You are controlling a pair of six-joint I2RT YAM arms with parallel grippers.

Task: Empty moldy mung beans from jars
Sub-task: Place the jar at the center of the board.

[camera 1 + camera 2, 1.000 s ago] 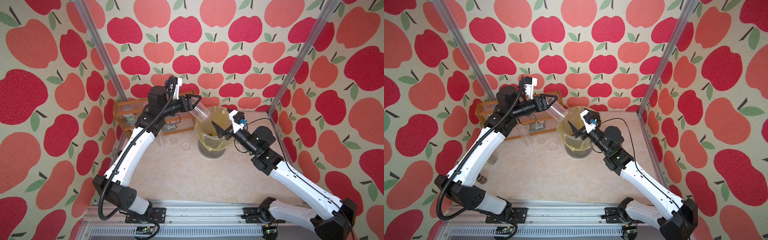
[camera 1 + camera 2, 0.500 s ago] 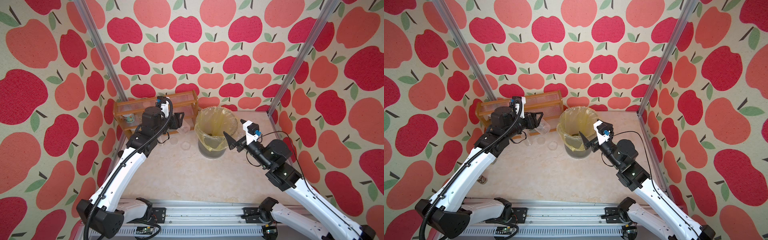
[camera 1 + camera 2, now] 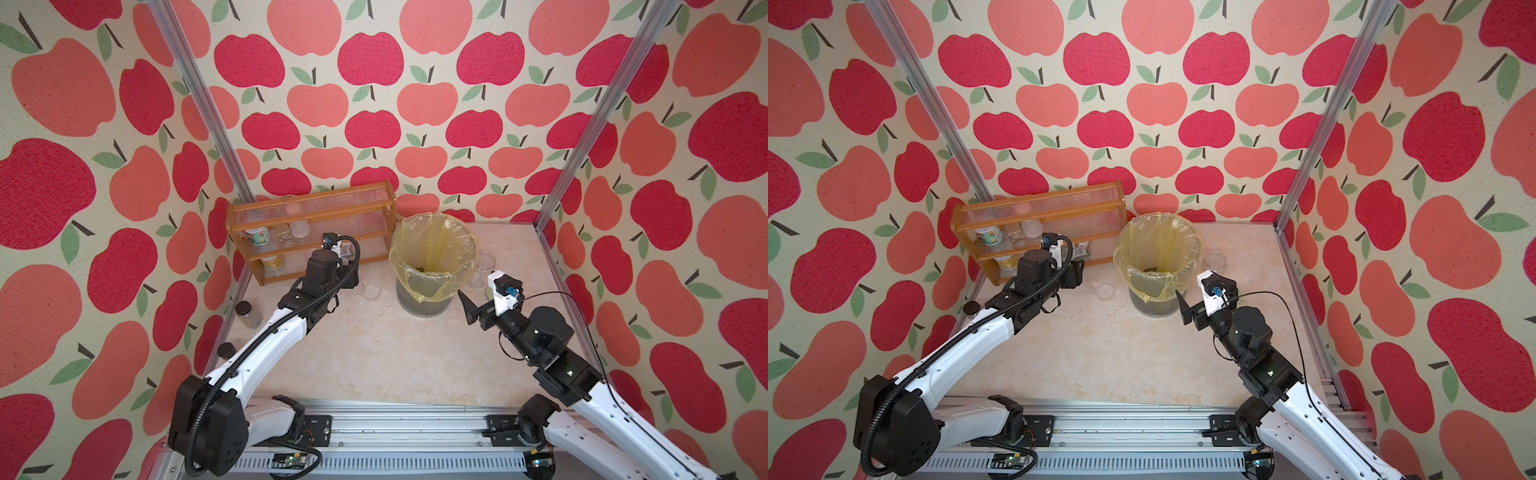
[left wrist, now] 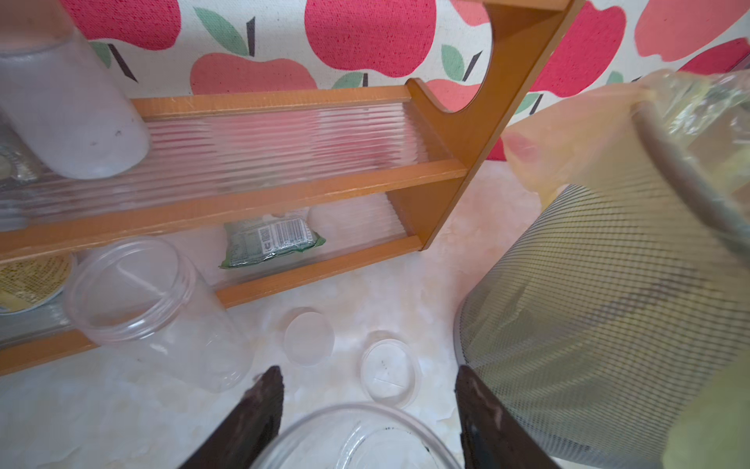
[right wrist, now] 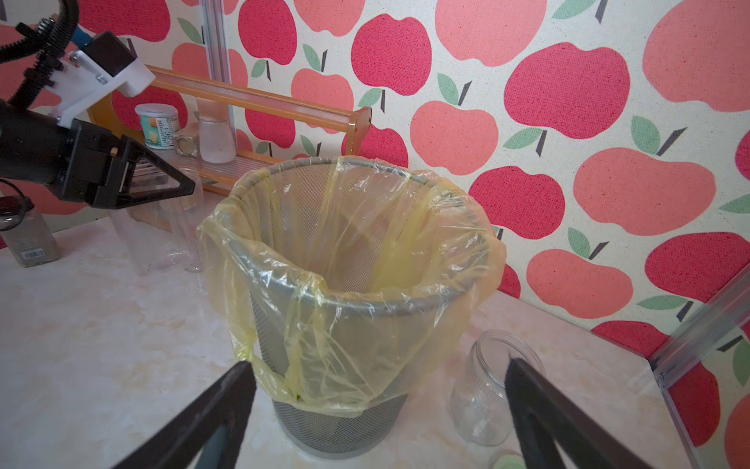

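Left of centre in both top views, the left arm (image 3: pixel 291 324) reaches to the foot of the wooden rack (image 3: pixel 311 208). The left jaws are partly closed on the rim of a tall jar (image 4: pixel 365 438), one dark finger against each side of its clear wall. That jar is upright, mouth up, and see-through all the way down. Just beside it, against the rack's bottom rail, an open jar (image 4: pixel 154 308) stands, just as clear. Two round clear lids (image 4: pixel 308 341) lie flat on the surface (image 3: pixel 374 353) between these jars and the mesh bin (image 3: pixel 424 303).

The mung beans (image 3: pixel 419 269) are a dark scatter low inside the bin's yellow liner (image 3: pixel 432 232), at the centre of the frame.

Right of the bin in a top view a wide jar (image 3: pixel 482 266) stands open, apart from the mesh, with a pale green lid (image 5: pixel 507 463) near it on the surface. The right arm (image 3: pixel 536 332) hangs at the bin's lower right, with the right jaws spread wide and gripping nothing. A green packet (image 4: pixel 272 243) lies on the rack's bottom shelf, and a printed can (image 3: pixel 257 237) stands on the shelf above.
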